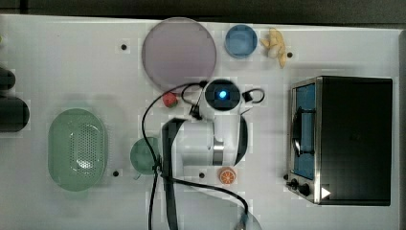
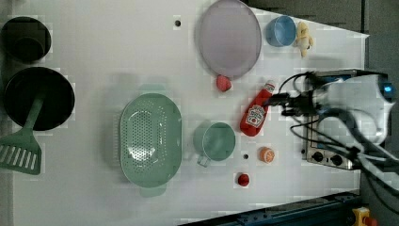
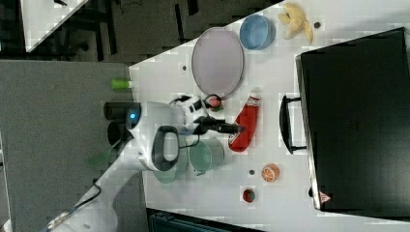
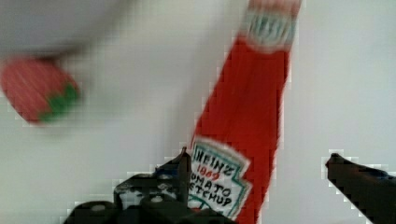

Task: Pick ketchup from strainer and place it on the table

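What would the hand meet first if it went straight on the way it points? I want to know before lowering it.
Probably the ketchup: it lies on the table between the open fingers of the hand. How far above it the hand is stays unclear.

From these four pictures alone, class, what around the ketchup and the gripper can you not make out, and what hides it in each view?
- Top view: the ketchup lies under the white arm, hidden.
- Wrist view: the ketchup is cut off at both ends; the strawberry is blurred.
- Right view: the arm covers much of the strainer.
- Left view: the gripper is too dark and small to show contact with the bottle.
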Motion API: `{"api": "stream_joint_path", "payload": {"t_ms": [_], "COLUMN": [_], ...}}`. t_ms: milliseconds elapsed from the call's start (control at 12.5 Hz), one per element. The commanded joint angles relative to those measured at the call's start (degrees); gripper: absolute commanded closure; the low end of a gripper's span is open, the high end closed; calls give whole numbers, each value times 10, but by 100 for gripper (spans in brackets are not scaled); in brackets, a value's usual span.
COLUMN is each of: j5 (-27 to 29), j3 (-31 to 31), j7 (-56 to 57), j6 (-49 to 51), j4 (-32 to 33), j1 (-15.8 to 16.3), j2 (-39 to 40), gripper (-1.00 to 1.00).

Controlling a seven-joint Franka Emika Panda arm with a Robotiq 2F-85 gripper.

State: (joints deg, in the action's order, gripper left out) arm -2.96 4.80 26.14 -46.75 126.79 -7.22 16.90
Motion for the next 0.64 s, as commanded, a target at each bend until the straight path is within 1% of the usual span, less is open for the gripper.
{"api": "stream_joint_path", "payload": {"t_ms": [80,400,640], "j5": [3,3,3], "j3": [-11,-11,-7], "j7": [-23,-171,-187], "j6": [49,218,352], "j4": [-105,-245,-331], "j1": [-10,-10,-10], "j2": [-79,-83,-84], "gripper": [-100,-100,-100]}}
